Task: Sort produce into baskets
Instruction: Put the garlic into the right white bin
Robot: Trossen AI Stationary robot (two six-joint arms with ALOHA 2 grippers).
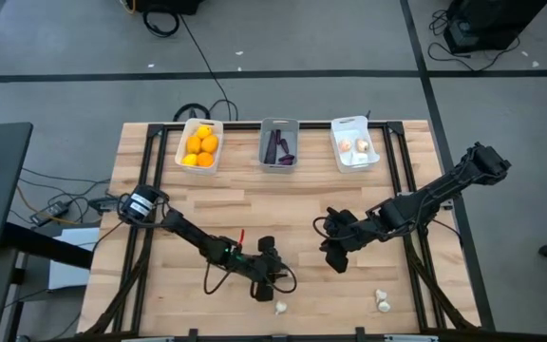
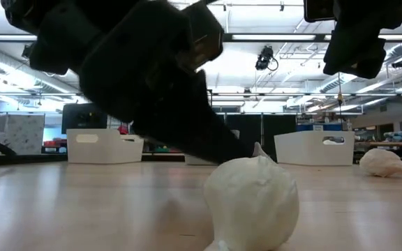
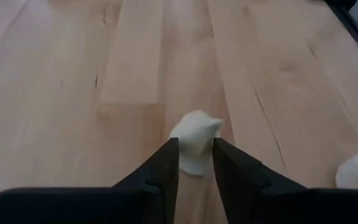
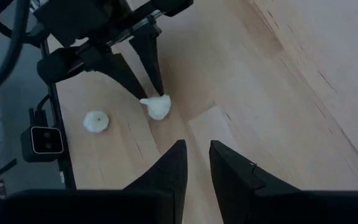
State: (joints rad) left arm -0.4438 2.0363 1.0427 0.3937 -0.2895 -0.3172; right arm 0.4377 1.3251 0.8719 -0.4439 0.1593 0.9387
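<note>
High view: left gripper [image 1: 272,283] low at table's [image 1: 160,237] near edge, beside garlic bulb [image 1: 281,307]; right gripper [image 1: 335,256] waiting mid-table.

Left wrist view: fingers [image 3: 166,163] closing around bulb, not yet gripping; could slip on lifting.

Right wrist view: nearly closed, empty.

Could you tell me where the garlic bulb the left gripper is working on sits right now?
In the high view the garlic bulb lies near the table's front edge, left of centre, between the left gripper's fingers.

overhead: whole table [image 1: 254,204] | low: tabletop level | wrists: close, downward
</note>
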